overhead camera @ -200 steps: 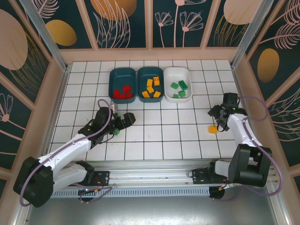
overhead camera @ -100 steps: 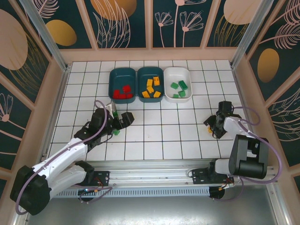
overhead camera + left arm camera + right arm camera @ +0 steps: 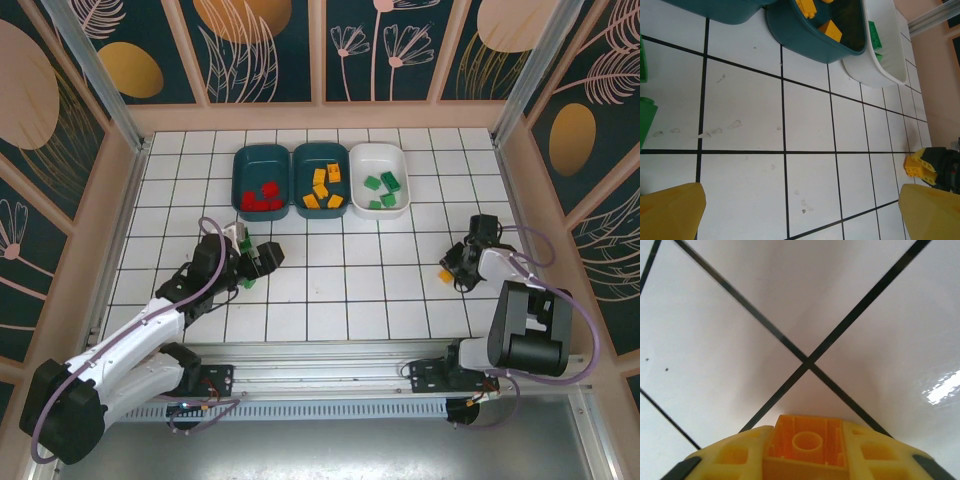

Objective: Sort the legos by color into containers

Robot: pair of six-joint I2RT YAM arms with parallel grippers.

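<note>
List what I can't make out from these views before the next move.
Left wrist view: green legos cut off by the left edge; from the top, partly under the left end effector; count unclear.
Right wrist view: yellow-orange lego cut off by the bottom edge; whether it touches the tile is hidden.

- Laboratory-type robot test cell: left arm (image 3: 150,320) and right arm (image 3: 522,285) bolted to a metal rail (image 3: 330,385).
- White gridded desk (image 3: 340,290) enclosed by leaf-patterned panels (image 3: 260,50) on aluminium posts (image 3: 95,75).

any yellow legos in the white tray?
No, the white tray holds only green legos in the top view.
</note>
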